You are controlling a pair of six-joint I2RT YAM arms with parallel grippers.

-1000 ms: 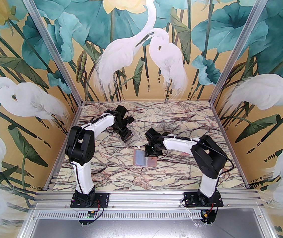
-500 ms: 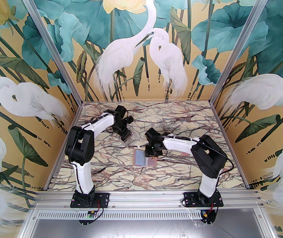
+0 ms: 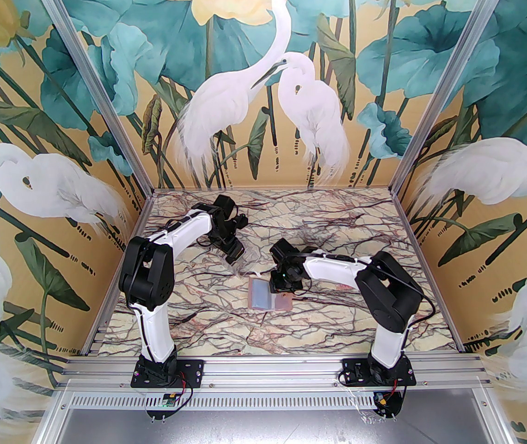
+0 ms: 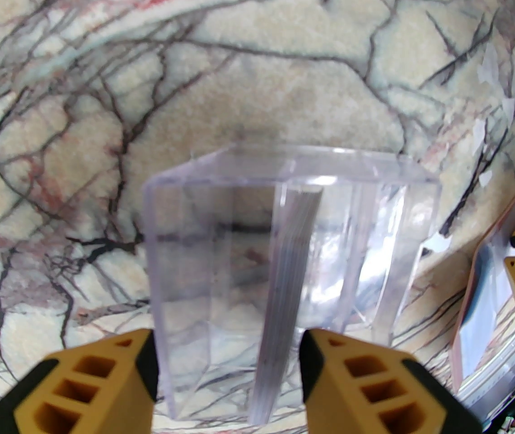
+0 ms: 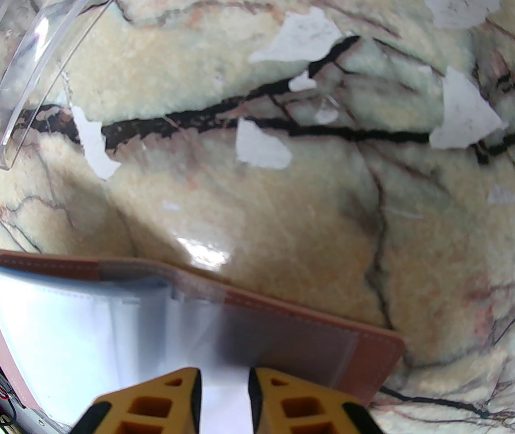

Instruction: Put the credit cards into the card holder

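Observation:
The credit cards [image 4: 287,260] stand on edge as a dark stack inside a small clear plastic box [image 4: 185,251]. My left gripper [image 4: 228,378] hangs over the box's near end, open, one fingertip by the box's left wall and the other by the card stack. From the top camera that gripper [image 3: 235,253] sits over the box [image 3: 241,264]. The card holder [image 3: 260,295] lies open on the table, pink-brown with pale blue sleeves. My right gripper [image 5: 223,396] is nearly closed on a pale sleeve of the holder [image 5: 311,328] near its middle. The holder [image 4: 470,296] also shows at the right of the left wrist view.
The marble-patterned table [image 3: 319,229] has white scuffed patches [image 5: 298,39] beyond the holder. A corner of the clear box [image 5: 27,61] shows at the upper left of the right wrist view. Patterned walls close in the table on three sides.
The left arm has shifted slightly to the left over the clear box. The right arm and the card holder have stayed still.

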